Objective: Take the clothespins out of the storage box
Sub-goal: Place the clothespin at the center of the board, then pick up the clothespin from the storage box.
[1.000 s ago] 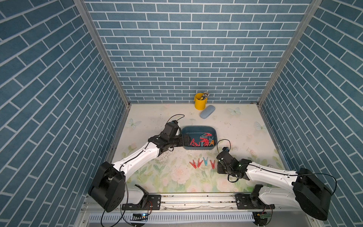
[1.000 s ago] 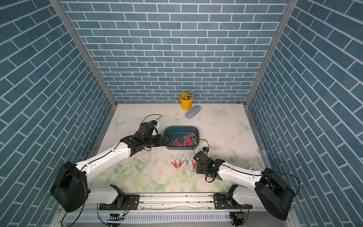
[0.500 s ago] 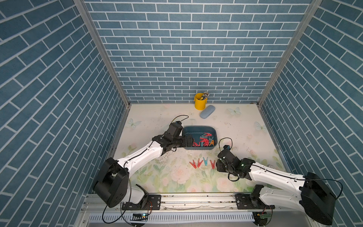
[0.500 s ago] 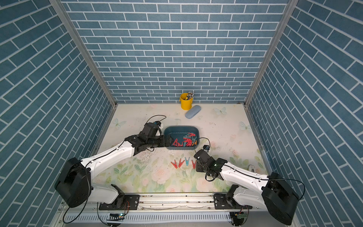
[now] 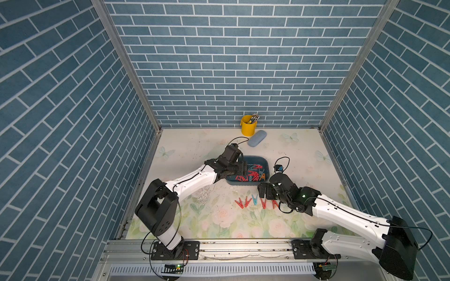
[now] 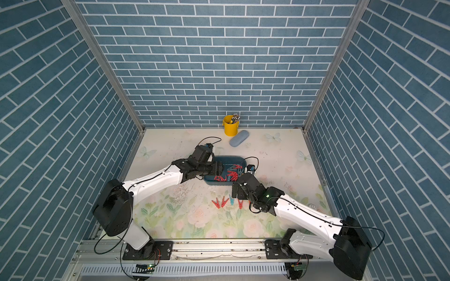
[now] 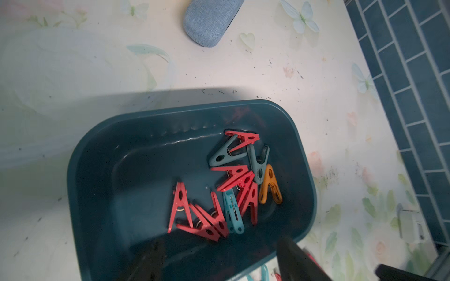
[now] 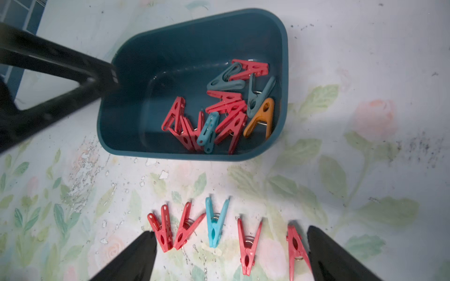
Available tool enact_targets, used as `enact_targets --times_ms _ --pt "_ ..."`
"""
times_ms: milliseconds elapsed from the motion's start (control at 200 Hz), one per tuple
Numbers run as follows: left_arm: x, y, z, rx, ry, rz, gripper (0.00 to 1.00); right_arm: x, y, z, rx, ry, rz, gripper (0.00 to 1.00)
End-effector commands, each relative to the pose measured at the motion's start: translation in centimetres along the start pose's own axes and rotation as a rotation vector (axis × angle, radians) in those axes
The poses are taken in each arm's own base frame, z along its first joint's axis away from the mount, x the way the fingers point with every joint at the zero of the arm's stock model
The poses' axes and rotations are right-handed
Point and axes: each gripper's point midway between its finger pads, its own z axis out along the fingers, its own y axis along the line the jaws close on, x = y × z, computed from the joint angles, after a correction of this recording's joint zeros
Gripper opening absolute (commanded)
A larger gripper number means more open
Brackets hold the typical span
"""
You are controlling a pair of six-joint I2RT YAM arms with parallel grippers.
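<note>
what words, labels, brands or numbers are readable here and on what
None readable.
No print shows on the storage box, the clothespins, the yellow bucket or the blue case.
Small white piece at the table edge: too blurred to tell.

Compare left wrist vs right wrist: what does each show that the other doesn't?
Left wrist only: the light blue case beyond the storage box, framed by the open left gripper.
Right wrist only: the whole row of five clothespins laid outside the box, four red and one light blue, between the fingers of the open right gripper; also the left gripper seen from outside, at the box's rim.
Both: the box and its pile of clothespins, including the orange clothespin.
</note>
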Motion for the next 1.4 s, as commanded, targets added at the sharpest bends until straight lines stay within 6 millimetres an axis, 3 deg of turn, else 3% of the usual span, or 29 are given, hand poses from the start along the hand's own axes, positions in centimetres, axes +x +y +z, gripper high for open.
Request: enact_targets --times_ms 0,130,220,300,460,745,1060,1220,1325,1395 --pt "-0.4 -0.1 1.5 -0.035 0.006 0.048 0.7 -1.4 -0.5 -0.3 0.038 -0.04 -0.037 0.99" --pt "-0.5 -0.9 3.9 -0.051 0.029 0.085 0.56 -2.4 -0.9 -0.5 0.038 -0.068 -0.02 0.99" --pt "-0.7 -1.3 5.4 -0.07 0.039 0.107 0.51 -3.1 -1.3 -0.6 0.028 -0.084 -0.004 0.99" --pt "-0.9 -1.4 6.8 -0.087 0.045 0.124 0.36 -3.7 -1.6 -0.6 0.021 -0.093 0.006 0.99" --pt "-1.2 -1.6 9.2 -0.125 0.062 0.165 0.38 -4.3 -2.3 -0.7 0.019 -0.098 0.029 0.99" --pt "-0.8 -1.2 12.8 -0.171 0.1 0.243 0.32 -4.2 -2.3 -0.7 -0.007 -0.104 0.088 0.99" --pt "1.3 -0.5 14.4 -0.195 0.157 0.289 0.29 -4.3 -2.0 -1.0 -0.029 -0.104 0.094 0.99" --pt "1.0 -0.4 14.8 -0.219 0.153 0.276 0.28 -4.1 -1.8 -0.9 -0.034 -0.083 0.057 0.99" --pt "0.9 -0.8 14.8 -0.223 0.143 0.277 0.25 -3.8 -1.7 -1.1 -0.051 -0.07 0.047 0.99" --pt "0.8 -0.8 14.9 -0.239 0.144 0.271 0.16 -3.6 -1.6 -1.2 -0.064 -0.067 0.043 0.99"
